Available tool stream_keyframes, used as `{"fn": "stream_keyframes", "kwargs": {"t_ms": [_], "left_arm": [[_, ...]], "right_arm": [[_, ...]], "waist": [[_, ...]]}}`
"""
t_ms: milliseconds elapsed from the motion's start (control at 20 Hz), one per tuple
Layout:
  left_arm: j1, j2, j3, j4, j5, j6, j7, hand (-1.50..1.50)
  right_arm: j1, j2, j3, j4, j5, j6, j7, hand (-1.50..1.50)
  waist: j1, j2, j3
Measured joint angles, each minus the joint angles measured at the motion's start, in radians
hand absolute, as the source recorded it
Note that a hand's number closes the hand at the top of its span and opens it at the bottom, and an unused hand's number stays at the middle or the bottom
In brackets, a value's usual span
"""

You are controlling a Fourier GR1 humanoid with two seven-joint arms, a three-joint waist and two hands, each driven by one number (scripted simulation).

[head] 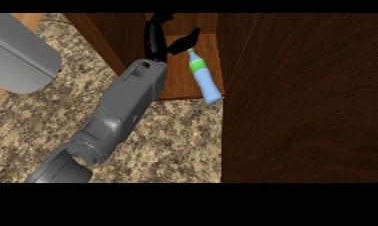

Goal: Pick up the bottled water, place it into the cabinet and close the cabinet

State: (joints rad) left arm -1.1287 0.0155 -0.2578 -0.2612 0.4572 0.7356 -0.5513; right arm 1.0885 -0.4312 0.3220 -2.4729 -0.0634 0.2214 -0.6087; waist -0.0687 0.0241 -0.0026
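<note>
Speckled granite counter point(148, 140) runs up to the wooden cabinet point(111, 35), where the bottled water point(202, 76) lies on its side on the shelf, its base jutting over the front lip. One hand point(159, 40) hovers beside its cap, fingers spread, holding nothing (which arm, I cannot tell). Swinging the dark door point(303, 100) could catch that base.

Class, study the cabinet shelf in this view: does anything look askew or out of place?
Yes. The bottled water lies tipped over on the cabinet shelf rather than upright, its base jutting past the front edge. The left hand is just above its cap end, fingers spread, not around it.
</note>
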Motion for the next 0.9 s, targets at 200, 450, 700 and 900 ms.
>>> {"fn": "stream_keyframes", "kwargs": {"t_ms": [200, 450, 700, 900], "left_arm": [[0.017, -0.009, 0.052, -0.072, 0.056, -0.133, -0.090, 1.50], [0.036, -0.014, 0.048, -0.112, 0.107, -0.237, -0.127, 1.50], [0.087, -0.015, -0.009, -0.188, 0.165, -0.282, -0.121, 1.50], [0.164, -0.015, -0.084, -0.306, 0.222, -0.357, -0.083, 1.50]], "right_arm": [[0.000, 0.000, 0.002, -0.003, -0.002, 0.005, 0.006, -1.50], [-0.002, 0.001, 0.012, -0.013, -0.003, 0.007, 0.028, -1.50], [-0.010, 0.010, 0.056, -0.020, 0.006, -0.007, 0.060, -1.50], [-0.019, 0.017, 0.080, -0.020, 0.015, -0.024, 0.076, -1.50]], "waist": [[0.005, -0.002, 0.000], [0.011, -0.010, 0.001], [0.023, -0.018, 0.001], [0.034, -0.026, 0.001]]}}
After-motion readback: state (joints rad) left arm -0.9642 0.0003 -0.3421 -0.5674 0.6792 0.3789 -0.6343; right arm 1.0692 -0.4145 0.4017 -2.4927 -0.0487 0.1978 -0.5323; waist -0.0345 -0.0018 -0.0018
